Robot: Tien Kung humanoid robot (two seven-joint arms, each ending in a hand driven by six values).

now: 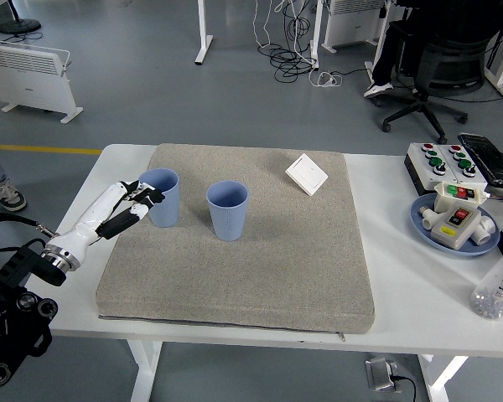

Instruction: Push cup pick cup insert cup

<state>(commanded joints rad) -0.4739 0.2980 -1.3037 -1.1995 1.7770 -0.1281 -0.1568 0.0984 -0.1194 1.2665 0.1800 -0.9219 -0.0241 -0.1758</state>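
Left hand (pixel 132 205) at left side of left cup (pixel 159 198), fingertips at or just touching its wall, fingers loose, gripping nothing. Both cups upright on mat (pixel 235 276); second cup (pixel 227 210) lies right of first (push direction, likely). Right arm unseen.

Even, bright overhead light is filling the scene — shadows are staying soft and short. The picture is looking sharp throughout, with no glare showing — edges are bowing slightly.
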